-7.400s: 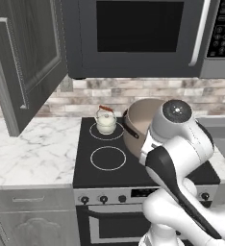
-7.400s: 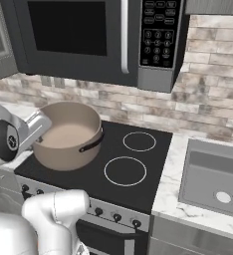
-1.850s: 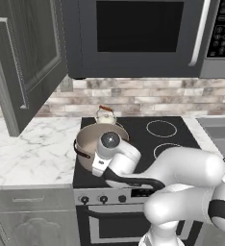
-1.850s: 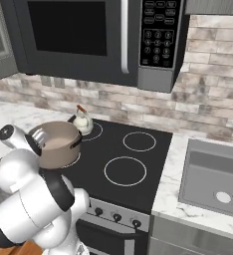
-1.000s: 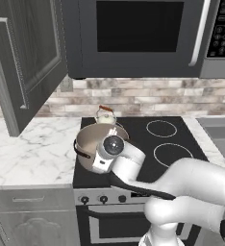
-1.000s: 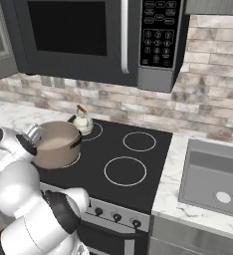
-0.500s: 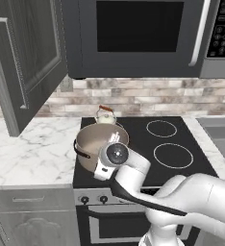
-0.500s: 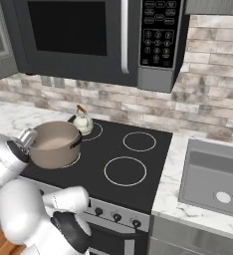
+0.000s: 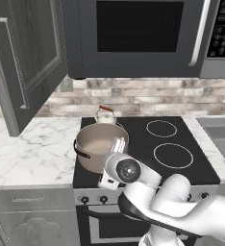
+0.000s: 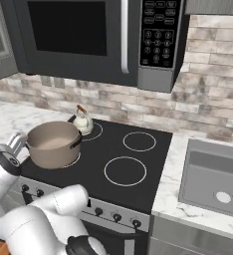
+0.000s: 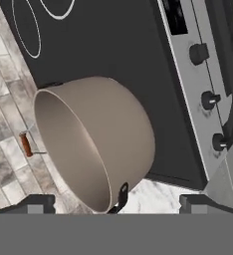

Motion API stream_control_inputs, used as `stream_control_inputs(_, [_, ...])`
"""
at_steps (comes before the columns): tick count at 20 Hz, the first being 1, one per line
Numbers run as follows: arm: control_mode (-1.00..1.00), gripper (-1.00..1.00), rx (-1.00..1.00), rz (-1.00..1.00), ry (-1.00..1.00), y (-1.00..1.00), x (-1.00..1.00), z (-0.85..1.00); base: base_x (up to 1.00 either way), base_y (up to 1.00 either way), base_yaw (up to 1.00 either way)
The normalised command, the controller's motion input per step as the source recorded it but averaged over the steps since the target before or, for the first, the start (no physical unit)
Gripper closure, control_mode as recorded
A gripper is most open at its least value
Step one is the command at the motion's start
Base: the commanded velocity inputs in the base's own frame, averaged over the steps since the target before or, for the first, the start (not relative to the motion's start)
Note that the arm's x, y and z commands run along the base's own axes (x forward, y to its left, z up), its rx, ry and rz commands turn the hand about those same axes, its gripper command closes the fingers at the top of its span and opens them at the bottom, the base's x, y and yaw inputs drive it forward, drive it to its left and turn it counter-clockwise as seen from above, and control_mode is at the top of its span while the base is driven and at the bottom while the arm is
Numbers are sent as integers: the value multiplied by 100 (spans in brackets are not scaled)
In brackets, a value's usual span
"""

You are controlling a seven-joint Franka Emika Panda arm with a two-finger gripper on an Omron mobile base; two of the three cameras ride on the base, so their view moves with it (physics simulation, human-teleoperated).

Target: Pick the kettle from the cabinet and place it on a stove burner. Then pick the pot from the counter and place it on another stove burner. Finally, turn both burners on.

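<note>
Since the earlier frames the arm has swung down and away from the pot, so the tool [image 11: 116,205] now sits low at the front-left corner of the stove, spread wide and grasping nothing; in the hand view its two dark tips rise at the bottom edge, well apart.

Just past the tips, in the middle of the hand view, stands the pot [image 11: 96,142], resting on the front-left stove burner of the black cooktop [image 9: 141,144]. Behind it, at centre of the left base view, the kettle [image 9: 105,116] sits on the rear-left burner, close to the pot's far rim. Both placements look done, so the step in hand is, I judge, the knobs.

The control knobs [image 11: 210,99] run down the right side of the hand view on the silver front panel. To do this well, the tool should drop below the marble desk [image 9: 30,153] edge, face the panel squarely, centre one knob between the tips, then clench and twist. Picking the knobs that match the two left burners matters; which ones those are I cannot tell.
</note>
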Motion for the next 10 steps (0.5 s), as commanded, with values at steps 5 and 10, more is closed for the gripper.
stream_control_inputs(5, [-100,-100,-2,5,-12,0,-43,32,0,0,0])
stream_control_inputs(10, [-100,-100,-7,3,-11,0,-40,37,0,0,0])
